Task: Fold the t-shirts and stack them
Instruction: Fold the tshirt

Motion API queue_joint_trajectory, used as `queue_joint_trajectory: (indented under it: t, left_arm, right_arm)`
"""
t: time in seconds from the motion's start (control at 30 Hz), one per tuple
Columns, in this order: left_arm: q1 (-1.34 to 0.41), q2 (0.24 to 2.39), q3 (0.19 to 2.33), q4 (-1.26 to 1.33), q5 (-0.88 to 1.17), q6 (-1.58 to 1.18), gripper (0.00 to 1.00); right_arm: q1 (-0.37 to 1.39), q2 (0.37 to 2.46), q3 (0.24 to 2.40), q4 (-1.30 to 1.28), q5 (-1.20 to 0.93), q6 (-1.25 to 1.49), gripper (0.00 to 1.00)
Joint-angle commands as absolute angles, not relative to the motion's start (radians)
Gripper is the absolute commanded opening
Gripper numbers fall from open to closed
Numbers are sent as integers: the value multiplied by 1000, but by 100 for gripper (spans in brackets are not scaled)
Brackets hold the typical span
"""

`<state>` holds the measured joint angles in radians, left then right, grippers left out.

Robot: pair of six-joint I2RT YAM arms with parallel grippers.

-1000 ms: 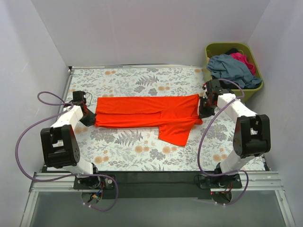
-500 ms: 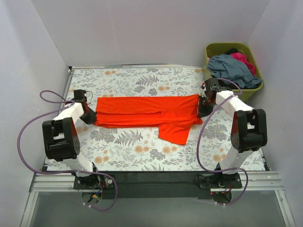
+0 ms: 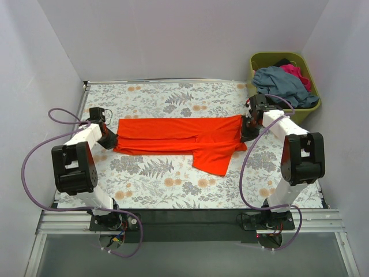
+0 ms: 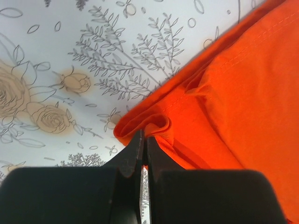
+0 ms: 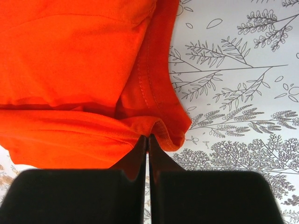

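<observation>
The bright orange-red t-shirt [image 3: 179, 136] lies across the floral table, folded lengthwise into a long band, one sleeve sticking out toward the front right. My left gripper [image 3: 110, 140] is shut on its left end; in the left wrist view the jaws [image 4: 145, 137] pinch a small fold of the orange cloth [image 4: 243, 93]. My right gripper [image 3: 247, 130] is shut on the right end; in the right wrist view the jaws [image 5: 148, 136] pinch the hemmed edge of the shirt [image 5: 70, 70]. Slate grey-blue [image 3: 282, 83], magenta-pink [image 3: 297, 72] and dark shirts sit in the basket.
The olive-green plastic basket [image 3: 262, 57] stands at the back right corner, just behind my right arm. The floral tablecloth [image 3: 173, 182] covers the table. White walls close in the back and both sides.
The left gripper has shifted slightly toward the back with the shirt's ends held, and the shirt's near edge has drawn up a little. The left arm's elbow has stayed about where it was.
</observation>
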<state>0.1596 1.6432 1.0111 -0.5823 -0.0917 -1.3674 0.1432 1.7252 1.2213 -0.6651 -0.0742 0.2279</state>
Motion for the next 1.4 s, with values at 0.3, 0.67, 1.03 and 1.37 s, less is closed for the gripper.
queue_joint_trajectory:
  t: [0.3, 0.67, 1.03, 1.37]
  left_arm:
    - [170, 1594, 1074, -581, -81, -1353, 0]
    - [173, 1224, 831, -719, -227, -1453, 0]
    - [175, 1149, 736, -775, -199, -1497, 0]
    - [176, 1256, 798, -704, -221, -1437, 0]
  right_arm:
    - [133, 1726, 1241, -611, -81, 219, 3]
    - [133, 1520, 1031, -600, -124, 232, 1]
    - [133, 1401, 922, -601, -172, 239, 2]
    - [133, 1502, 1034, -604, -172, 229, 2]
